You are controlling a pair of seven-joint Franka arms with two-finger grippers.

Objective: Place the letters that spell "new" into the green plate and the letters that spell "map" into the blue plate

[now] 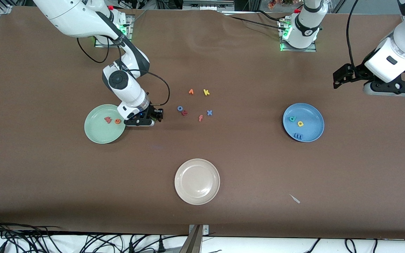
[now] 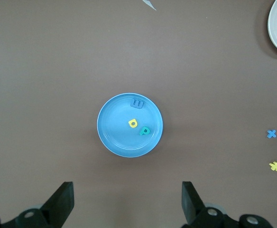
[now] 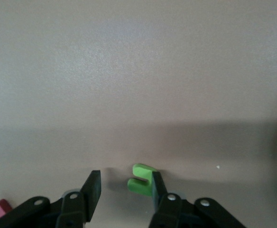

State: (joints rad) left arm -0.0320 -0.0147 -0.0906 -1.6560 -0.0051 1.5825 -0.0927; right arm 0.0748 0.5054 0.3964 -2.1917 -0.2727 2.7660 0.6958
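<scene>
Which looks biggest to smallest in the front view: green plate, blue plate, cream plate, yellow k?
1. cream plate, though it lies nearer the camera, so partly unsure.
2. green plate and blue plate: look alike, no ranking.
3. yellow k, far smallest.

My front camera looks down from high across the table; my left wrist camera hangs well above the round medium-blue plate, shared by both.
</scene>
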